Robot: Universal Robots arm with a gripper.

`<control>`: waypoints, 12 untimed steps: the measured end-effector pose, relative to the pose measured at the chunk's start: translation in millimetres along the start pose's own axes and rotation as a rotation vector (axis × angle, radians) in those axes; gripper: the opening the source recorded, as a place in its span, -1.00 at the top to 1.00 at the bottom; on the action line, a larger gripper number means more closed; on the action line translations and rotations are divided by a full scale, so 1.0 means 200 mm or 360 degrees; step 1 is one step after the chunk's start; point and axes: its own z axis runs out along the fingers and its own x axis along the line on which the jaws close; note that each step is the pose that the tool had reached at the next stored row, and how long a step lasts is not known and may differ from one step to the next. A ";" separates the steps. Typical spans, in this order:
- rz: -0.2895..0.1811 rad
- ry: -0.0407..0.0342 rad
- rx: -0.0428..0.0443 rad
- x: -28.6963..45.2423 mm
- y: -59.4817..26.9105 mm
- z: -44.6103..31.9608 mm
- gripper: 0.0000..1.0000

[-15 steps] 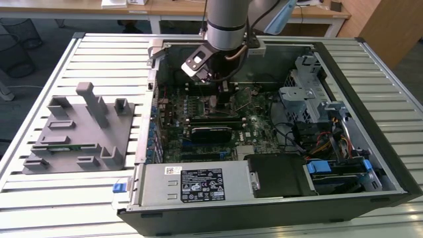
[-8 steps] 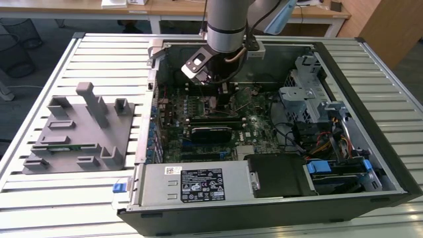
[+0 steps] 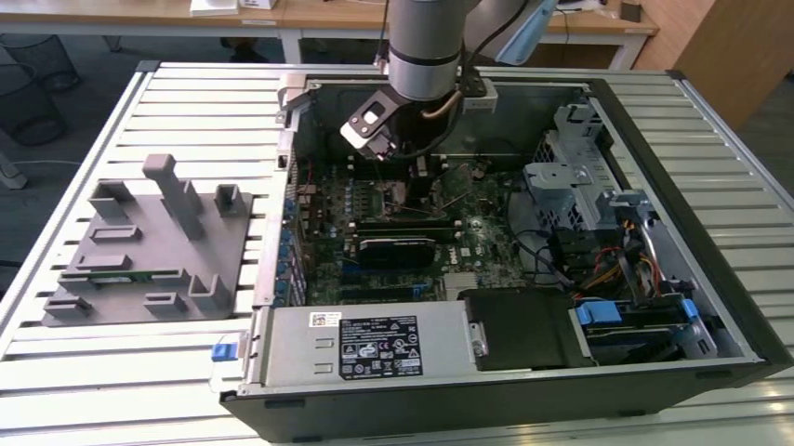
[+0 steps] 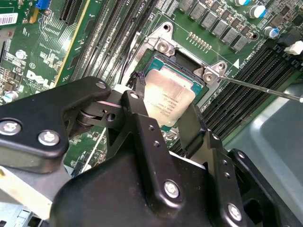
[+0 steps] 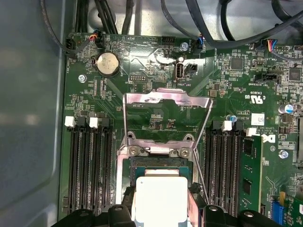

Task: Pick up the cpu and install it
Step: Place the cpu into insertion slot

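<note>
Pinching the cpu (image 4: 168, 99) by two opposite edges, the tool (image 4: 164, 113) was held over the open motherboard socket (image 5: 161, 163).

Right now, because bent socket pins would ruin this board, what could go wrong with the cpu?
1. The tool grips the cpu just over the socket. The frame leaves little margin around it in the second wrist view, so any skew going down could press it onto the contacts.
2. The thin lever rod runs close beside the socket, and the tool might snag it.
</note>
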 end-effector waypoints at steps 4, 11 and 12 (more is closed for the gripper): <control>0.0011 0.0000 0.0000 0.001 0.001 0.005 -0.05; 0.0015 0.0000 0.0000 0.002 0.001 0.022 -0.05; 0.0015 0.0000 0.0000 0.002 0.001 0.025 -0.05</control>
